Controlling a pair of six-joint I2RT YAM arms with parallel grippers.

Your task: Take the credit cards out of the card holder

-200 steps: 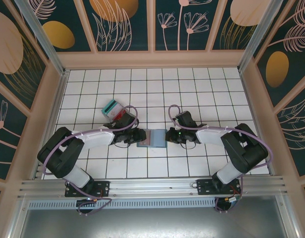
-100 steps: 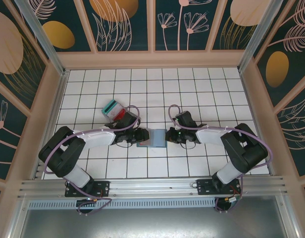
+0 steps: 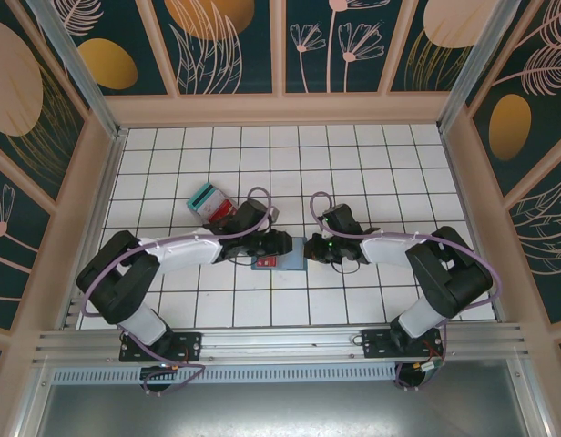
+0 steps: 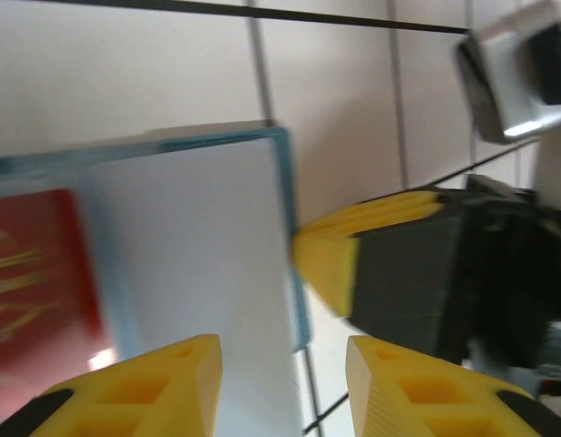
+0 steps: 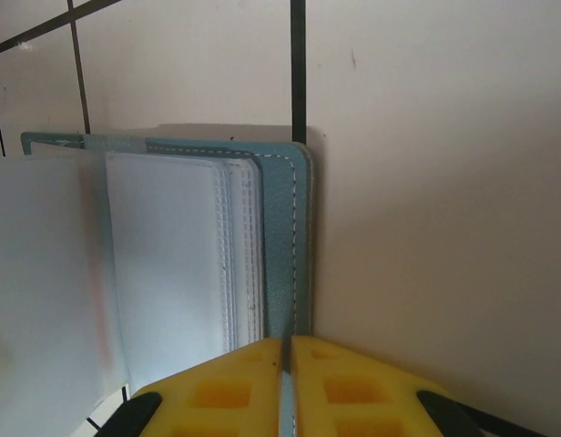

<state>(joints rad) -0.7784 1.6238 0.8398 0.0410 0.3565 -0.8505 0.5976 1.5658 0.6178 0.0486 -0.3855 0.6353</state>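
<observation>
A second on, my left tool (image 3: 279, 243) has swung right from the card holder's (image 3: 290, 258) left edge to hang over its left half, and a red card (image 3: 262, 261) now shows there. My right tool (image 3: 310, 248) has stayed at the holder's right edge. The stack of red and teal credit cards (image 3: 212, 202) lies unmoved on the tiled tabletop (image 3: 353, 155), far and left of the holder.

My left wrist camera adds what the overhead view cannot: my left fingertips (image 4: 171, 382) stand apart, released, above a clear pocket panel, the red card beside it. My right wrist camera shows my right tool (image 5: 287, 364) clenched on the card holder's stitched teal edge, its fingertips pressed nearly together.
</observation>
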